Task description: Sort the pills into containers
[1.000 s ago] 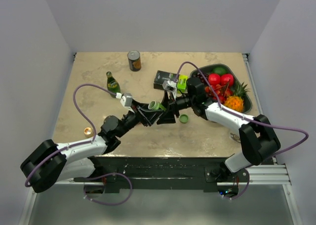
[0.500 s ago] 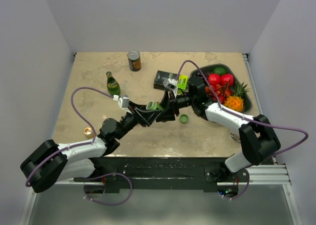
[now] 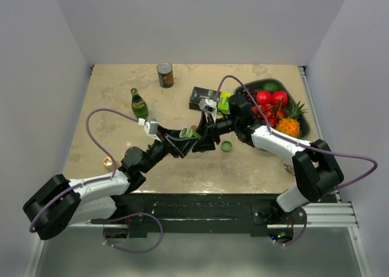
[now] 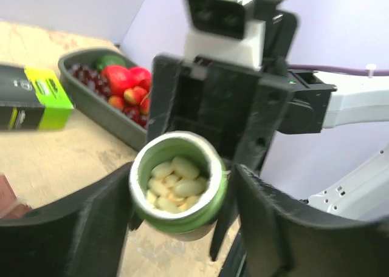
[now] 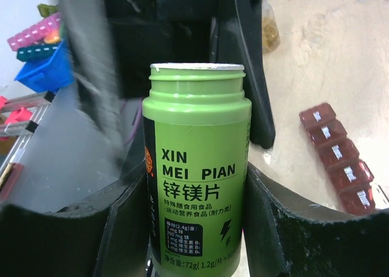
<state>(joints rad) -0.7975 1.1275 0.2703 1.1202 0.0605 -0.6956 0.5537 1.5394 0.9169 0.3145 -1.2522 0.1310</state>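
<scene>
An open green pill bottle (image 5: 197, 186), labelled XIN MEI PIAN, sits between my right gripper's (image 5: 196, 183) fingers, which are shut on its body. In the left wrist view its mouth (image 4: 178, 183) faces the camera, full of pale yellow pills (image 4: 176, 178). My left gripper (image 4: 182, 189) is open with its fingers on either side of the bottle's top. From above, both grippers (image 3: 188, 138) (image 3: 205, 138) meet at the bottle (image 3: 190, 132) mid-table. The maroon compartment strip (image 5: 339, 158) lies on the table below; it is hidden under the arms in the top view.
A black-and-lime box (image 3: 206, 99) and a dark fruit tray (image 3: 306, 116) lie behind and right of the grippers. A green cap (image 3: 226, 146) lies beside the right gripper. A can (image 3: 165, 74), a green glass bottle (image 3: 139, 103) and a gold cap (image 3: 108, 163) stand to the left.
My left arm has shifted slightly left and toward me, and the right gripper has stayed where it was.
</scene>
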